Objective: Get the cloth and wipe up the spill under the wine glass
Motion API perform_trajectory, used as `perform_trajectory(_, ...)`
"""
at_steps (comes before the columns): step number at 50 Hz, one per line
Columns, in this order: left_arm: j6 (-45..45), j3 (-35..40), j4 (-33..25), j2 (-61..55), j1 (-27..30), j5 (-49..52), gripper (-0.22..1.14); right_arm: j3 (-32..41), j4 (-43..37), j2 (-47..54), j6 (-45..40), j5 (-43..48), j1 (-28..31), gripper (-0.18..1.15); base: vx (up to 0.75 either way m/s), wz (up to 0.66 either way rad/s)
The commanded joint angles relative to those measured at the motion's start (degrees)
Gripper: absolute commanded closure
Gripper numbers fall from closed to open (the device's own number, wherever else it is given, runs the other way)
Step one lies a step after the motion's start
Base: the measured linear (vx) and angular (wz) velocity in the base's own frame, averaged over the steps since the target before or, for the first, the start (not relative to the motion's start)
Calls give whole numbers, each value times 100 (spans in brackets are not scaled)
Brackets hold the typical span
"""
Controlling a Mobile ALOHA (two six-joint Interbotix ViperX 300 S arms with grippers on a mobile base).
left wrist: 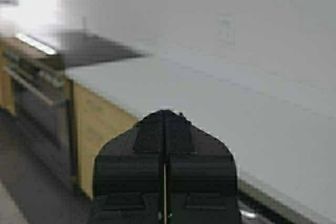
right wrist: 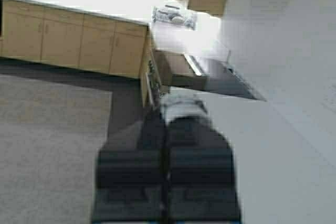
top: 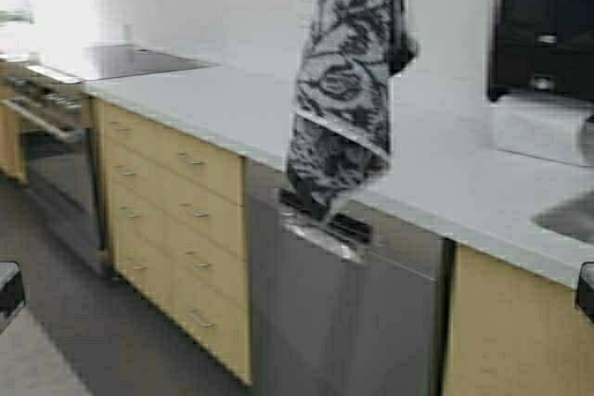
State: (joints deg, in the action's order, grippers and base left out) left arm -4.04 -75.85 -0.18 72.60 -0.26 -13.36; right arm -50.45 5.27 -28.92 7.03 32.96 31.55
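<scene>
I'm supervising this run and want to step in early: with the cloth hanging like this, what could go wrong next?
1. The cloth hangs across the middle of the high view, hiding part of the counter. No wine glass shows, so it could get knocked unseen.
2. Its lower end lies at the dishwasher handle and might catch there.
3. The right gripper seems to pinch only a small bit of cloth, which may slip.

left hand (left wrist: 165,182) shut, right hand (right wrist: 167,177) shut
</scene>
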Motion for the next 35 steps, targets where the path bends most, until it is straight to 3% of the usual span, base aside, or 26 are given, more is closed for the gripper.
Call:
perform_trajectory(1, 9, 114, 0, -123, 9, -44, 89, 53, -62, 35, 0, 79, -229, 90, -5, 41)
perform_trajectory(16, 18, 123, 0, -264, 9, -158, 89, -18, -580, 44, 9, 79, -633, 90, -4, 44)
perform_trajectory(35, 18, 70, 0, -264, 9, -158, 89, -9, -633, 114, 0, 88, -879, 90, -3, 47)
